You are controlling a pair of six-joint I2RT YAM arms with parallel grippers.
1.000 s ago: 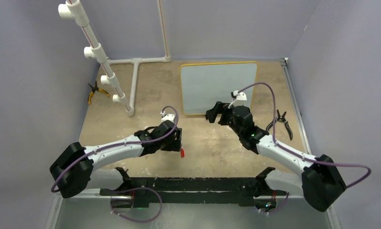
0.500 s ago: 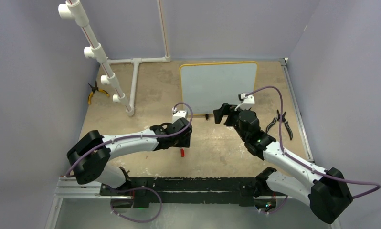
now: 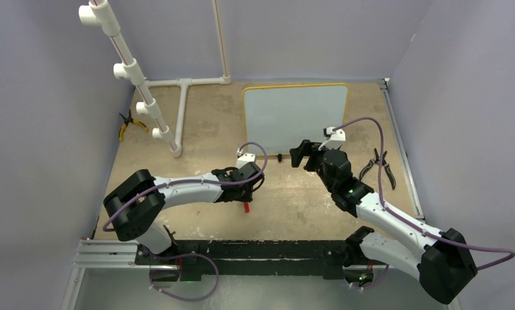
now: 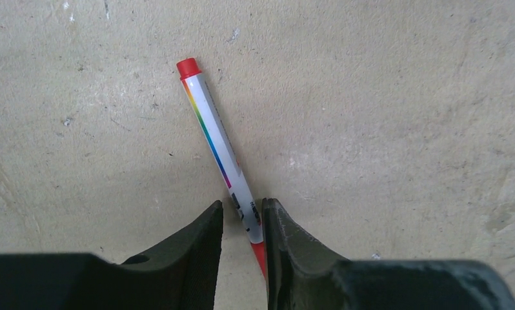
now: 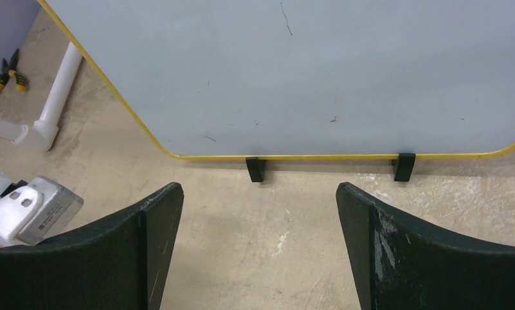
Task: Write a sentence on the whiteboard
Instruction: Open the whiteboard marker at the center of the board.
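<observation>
red at both ends and white along the barrel, the marker [image 4: 219, 152] lies flat on the table [image 3: 287, 200], with a rainbow stripe down one side. my left gripper [image 4: 242, 223] is low over it. in the left wrist view the barrel runs from between my fingers up toward 11 o'clock and ends in its red tip [image 4: 188, 66]. these jaws stand close together on either side of the barrel's near end. the 3 o'clock finger touches it and the 9 o'clock finger shows a thin dark gap, so they are not clamped on it (close, though).

my right gripper [image 5: 258, 187] has its jaws spread wide with nothing between them. it faces the whiteboard [image 3: 295, 116], which lies at its 12 o'clock. the board is on the far side of the table, about 12 to 1 o'clock from the table's middle. its yellow frame and two black feet [image 5: 255, 169] are just ahead of my fingertips.

black pliers [image 3: 385, 169] lie at 3 o'clock of my right arm. yellow-handled pliers [image 3: 127, 126] lie out at 10 o'clock, beside the white pipe frame [image 3: 181, 110].
</observation>
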